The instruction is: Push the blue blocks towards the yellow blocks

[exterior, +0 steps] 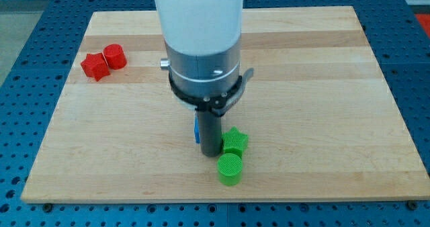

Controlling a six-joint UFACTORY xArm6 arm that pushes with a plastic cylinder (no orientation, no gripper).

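My tip (211,153) rests on the wooden board (322,86) near the view's bottom centre. A blue block (197,133) shows only as a thin sliver at the rod's left side; its shape is hidden by the rod. A green star block (235,141) touches the rod's right side. A green cylinder (229,169) stands just below and right of the tip. No yellow blocks show in the view.
A red star block (95,66) and a red cylinder (115,56) sit together at the view's upper left. The arm's white and grey body (198,39) covers the board's top centre. A blue perforated table (20,119) surrounds the board.
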